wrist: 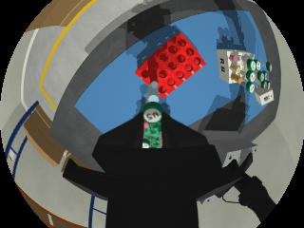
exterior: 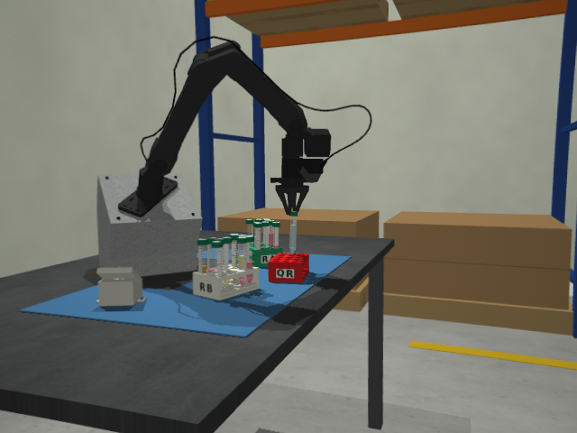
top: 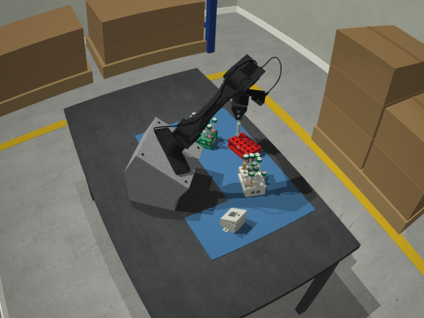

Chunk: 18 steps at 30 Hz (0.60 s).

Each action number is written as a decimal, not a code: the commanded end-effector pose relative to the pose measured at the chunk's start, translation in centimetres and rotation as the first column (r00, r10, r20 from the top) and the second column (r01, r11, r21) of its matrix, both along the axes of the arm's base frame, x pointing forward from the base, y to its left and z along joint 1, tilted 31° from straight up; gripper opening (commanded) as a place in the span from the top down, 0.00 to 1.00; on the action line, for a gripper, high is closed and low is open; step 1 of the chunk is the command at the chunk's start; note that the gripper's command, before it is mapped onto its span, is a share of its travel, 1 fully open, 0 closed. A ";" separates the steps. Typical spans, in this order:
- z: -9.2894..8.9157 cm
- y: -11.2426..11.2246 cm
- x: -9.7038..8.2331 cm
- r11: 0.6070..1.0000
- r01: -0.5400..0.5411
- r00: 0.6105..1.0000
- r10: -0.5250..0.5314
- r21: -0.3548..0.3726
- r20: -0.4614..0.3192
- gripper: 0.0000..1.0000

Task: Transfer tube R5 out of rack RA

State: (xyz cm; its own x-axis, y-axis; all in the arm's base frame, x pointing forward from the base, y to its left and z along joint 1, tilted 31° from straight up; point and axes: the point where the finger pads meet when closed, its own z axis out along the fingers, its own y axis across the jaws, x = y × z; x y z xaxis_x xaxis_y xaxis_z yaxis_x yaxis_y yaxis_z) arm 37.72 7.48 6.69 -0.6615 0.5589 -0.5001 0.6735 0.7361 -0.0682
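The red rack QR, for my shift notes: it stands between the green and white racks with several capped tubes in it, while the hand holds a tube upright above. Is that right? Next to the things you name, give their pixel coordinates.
Not quite: the wrist view shows no tubes standing in the red rack (top: 256,152) (exterior: 275,275) (wrist: 142,76). The rest stands.

"What's in the pincer (top: 238,116) (exterior: 292,213) (wrist: 152,112)?"

"A slim, clear tube (top: 238,128) (exterior: 292,236) (wrist: 153,114), green cap gripped, hanging upright! Lettering's hard to read, and its lower end is right at QR's edge; can't tell if it's in a well!"

"And the racks?"

"Red QR (top: 236,152) (exterior: 285,273) (wrist: 168,62), level, just below the pincer! Green RA (top: 207,144) (exterior: 266,259) (wrist: 151,129), baseward of it, and white RB (top: 255,192) (exterior: 205,287) (wrist: 222,64), beyond QR from it, both carry upright, green-capped tubes!"

"DONE?"

"Pale, slant-topped box (top: 234,218) (exterior: 118,292) (wrist: 266,97), well apart from the pincer, past RB! Lamp state's too small to tell!"
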 end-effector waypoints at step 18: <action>3.9 1.6 -0.4 1.000 -0.011 0.999 0.010 0.007 0.052 1.00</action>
